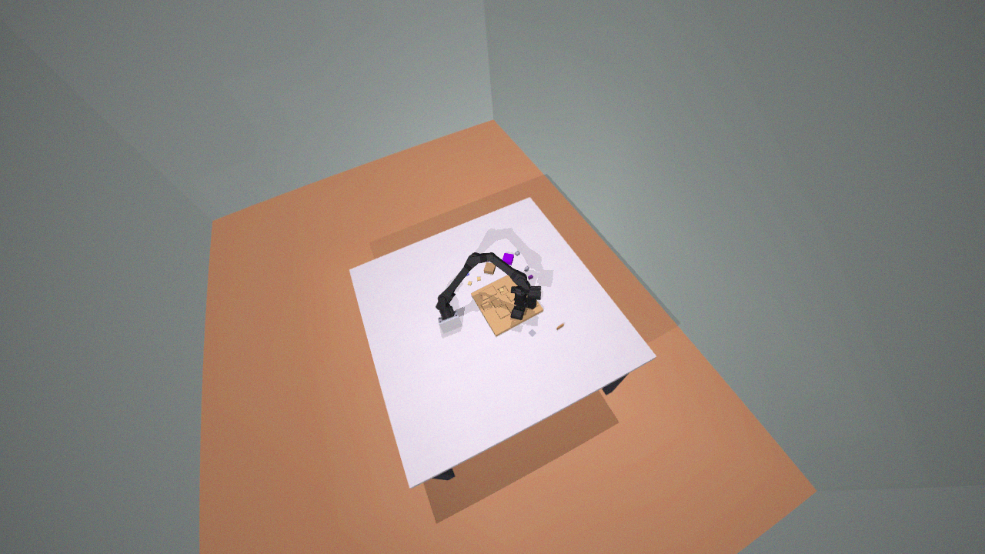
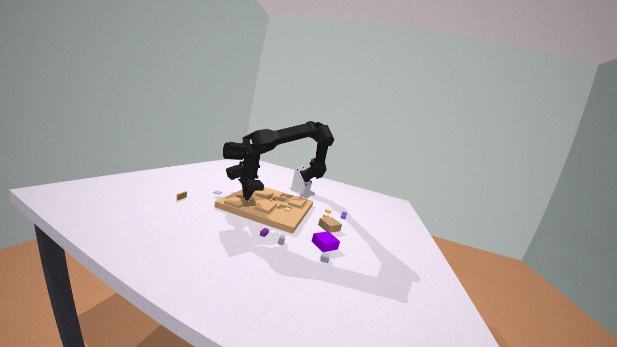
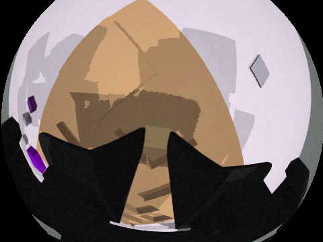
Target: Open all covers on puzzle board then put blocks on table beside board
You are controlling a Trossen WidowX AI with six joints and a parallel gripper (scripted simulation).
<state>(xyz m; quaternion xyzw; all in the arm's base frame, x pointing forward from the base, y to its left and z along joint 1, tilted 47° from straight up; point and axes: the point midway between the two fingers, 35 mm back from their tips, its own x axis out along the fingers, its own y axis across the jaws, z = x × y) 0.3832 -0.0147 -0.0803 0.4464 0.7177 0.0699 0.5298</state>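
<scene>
The tan puzzle board (image 2: 263,206) lies in the middle of the white table; it also shows from above in the top view (image 1: 505,306) and fills the wrist view (image 3: 144,94). Its covers stand as raised tan slabs; I cannot tell which are open. My gripper (image 2: 247,199) points straight down at the board's corner far from the arm's base, with the fingertips down in a shadowed well (image 3: 134,112). The fingers (image 3: 157,139) are closed on a small tan block (image 3: 157,136) that fills the gap between them. The fingers hide the block's lower part.
Loose pieces lie on the table around the board: a purple block (image 2: 325,241), a tan box (image 2: 329,223), a small purple cube (image 2: 263,232), grey cubes (image 2: 281,239), a blue cube (image 2: 343,214), a grey tile (image 2: 217,192) and a brown block (image 2: 181,195). The arm's base (image 2: 301,183) stands behind the board.
</scene>
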